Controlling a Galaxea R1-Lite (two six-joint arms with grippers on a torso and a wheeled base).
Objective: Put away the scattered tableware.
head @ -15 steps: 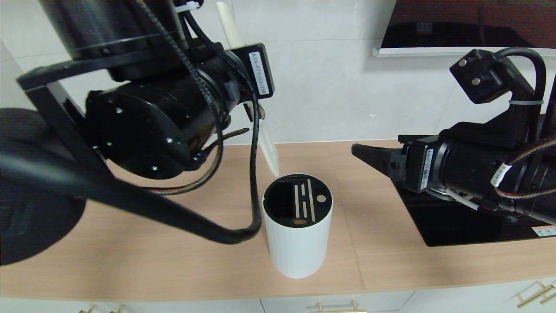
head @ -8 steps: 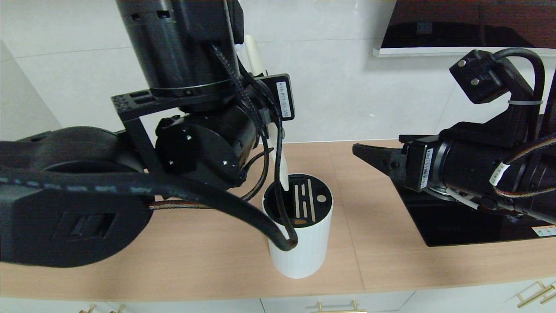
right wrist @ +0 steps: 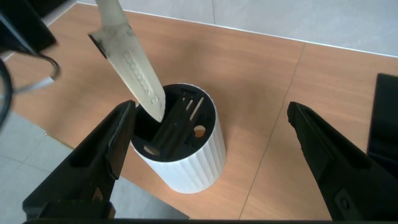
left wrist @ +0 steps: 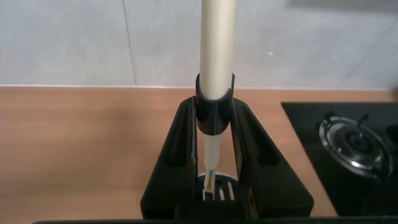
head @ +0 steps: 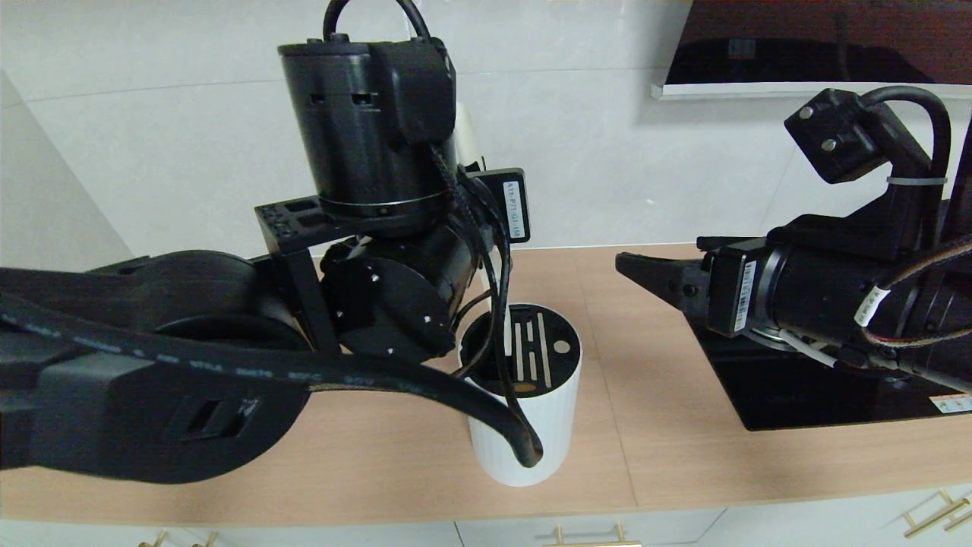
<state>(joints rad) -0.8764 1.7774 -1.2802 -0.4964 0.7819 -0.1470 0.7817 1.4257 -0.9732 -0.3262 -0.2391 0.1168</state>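
A white ribbed knife holder point(head: 524, 433) with a black slotted top stands on the wooden counter point(head: 668, 456). My left gripper point(left wrist: 214, 118) is shut on the cream handle of a knife point(left wrist: 217, 43), held upright above the holder. The knife's blade point(right wrist: 134, 68) slants down, its tip inside the holder's point(right wrist: 186, 158) large open compartment. The handle point(head: 465, 133) rises behind the left wrist. My right gripper point(right wrist: 211, 155) is open and holds nothing, hovering above the counter to the right of the holder. Its pointed fingers point(head: 638, 270) face the holder.
A black glass hob point(head: 797, 387) is set into the counter at the right, with a gas burner point(left wrist: 351, 140). A dark range hood point(head: 820, 45) hangs on the tiled wall above it. Drawer handles point(head: 938, 513) line the counter's front.
My left arm has come down and towards the holder, and the knife's blade has gone from just above the rim into the open compartment. The right arm has kept still.
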